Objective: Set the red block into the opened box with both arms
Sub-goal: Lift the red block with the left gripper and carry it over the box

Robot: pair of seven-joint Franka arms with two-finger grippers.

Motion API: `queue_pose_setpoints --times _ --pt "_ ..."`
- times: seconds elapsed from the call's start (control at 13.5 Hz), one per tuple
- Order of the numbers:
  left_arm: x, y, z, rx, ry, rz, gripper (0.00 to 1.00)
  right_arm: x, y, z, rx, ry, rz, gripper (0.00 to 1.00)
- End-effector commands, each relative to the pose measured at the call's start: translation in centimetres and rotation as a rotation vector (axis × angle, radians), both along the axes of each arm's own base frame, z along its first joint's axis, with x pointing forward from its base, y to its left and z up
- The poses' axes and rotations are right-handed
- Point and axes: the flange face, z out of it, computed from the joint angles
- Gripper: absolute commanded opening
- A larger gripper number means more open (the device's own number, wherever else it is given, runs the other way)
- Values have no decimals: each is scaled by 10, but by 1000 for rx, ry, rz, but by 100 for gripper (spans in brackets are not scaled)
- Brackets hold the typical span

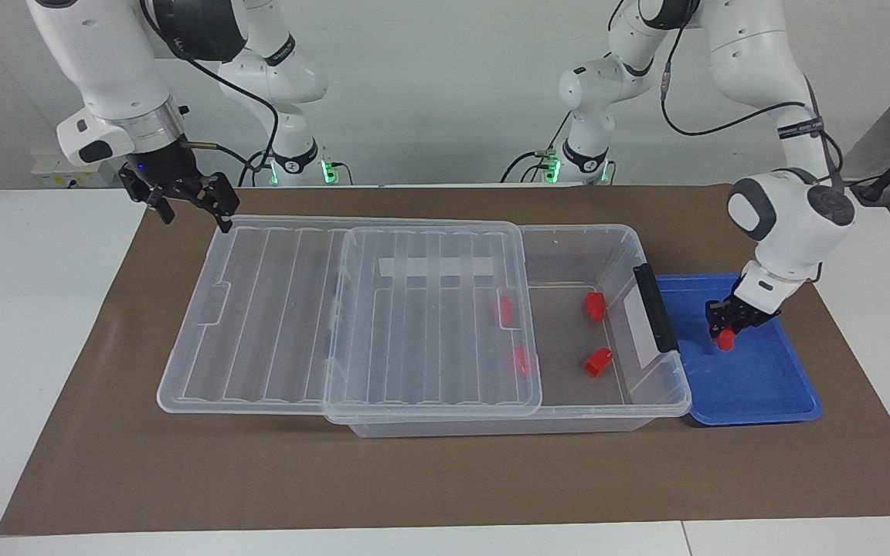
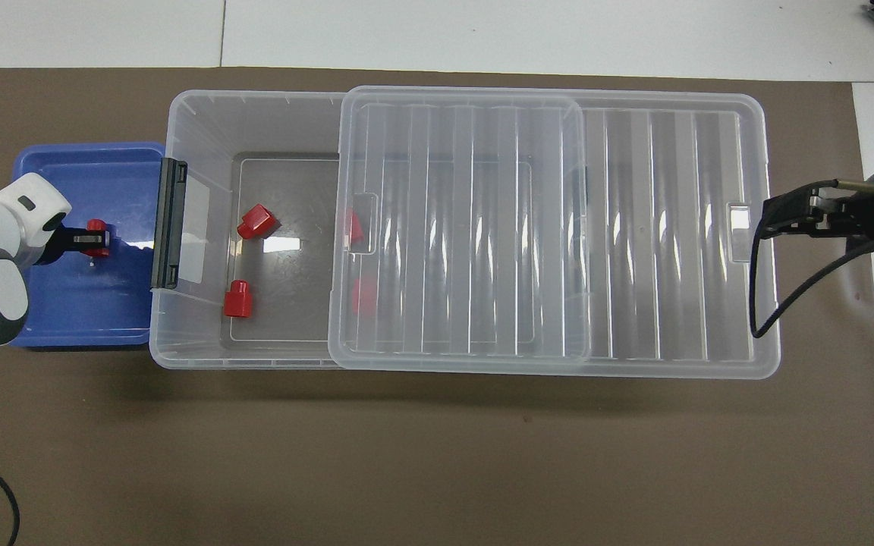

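In the facing view the box (image 1: 650, 386) serves as the landmark: a large clear bin with its ribbed lid (image 1: 352, 309) slid toward the right arm's end, leaving the end by the black latch bar (image 1: 655, 307) uncovered. Just beside that latch end sits a shallow blue tray (image 1: 769, 398), and over it the left gripper (image 1: 725, 333) is closed on the red block (image 1: 725, 341), which looks lifted just clear of the tray floor, though contact is hard to rule out. The block is small, bright red and chunky; I judge it light, rigid plastic, smooth enough to slip, so a pinch across its flat sides as here suits it best. Two more red blocks (image 1: 595, 305) (image 1: 598, 361) lie on the box floor near the latch end, and two others show dimly under the lid. The right gripper (image 1: 191, 210) hovers with its jaws spread wide and empty by the lid's corner at the right arm's end. In the overhead view the left gripper (image 2: 86, 242) shows the red block (image 2: 95, 226) clamped between its fingers over the blue tray (image 2: 73, 322), beside the latch bar (image 2: 168, 224) of the box (image 2: 179, 121). The right gripper (image 2: 778, 216) waits at the lid's (image 2: 467, 227) end edge, holding nothing.
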Motion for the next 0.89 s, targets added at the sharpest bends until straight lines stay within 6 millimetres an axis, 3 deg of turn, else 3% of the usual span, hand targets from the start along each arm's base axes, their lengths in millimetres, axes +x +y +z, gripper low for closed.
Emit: queue_pose_setpoints --times 0.0,0.07,0.15,0.37,0.52,0.67,0.81 --pt "-2 -23 106 9 66 8 0 -6 -1 -1 0 14 -8 100" --pt "-5 -36 135 4 101 50 0 -6 -1 0 0 12 -7 100" --pt "-10 -62 161 8 120 80 0 -7 -2 1 0 13 1 100" --pt "-25 -148 199 -34 101 241 0 -10 1 1 -9 30 33 100" --pt "-27 -218 199 -85 50 375 0 -9 -2 0 -1 27 25 100" --pt "-35 -243 182 -102 -3 380 0 -11 -2 -2 -1 33 25 100" --pt "-45 -268 140 -115 -41 353 0 -11 -2 -4 -2 35 24 100"
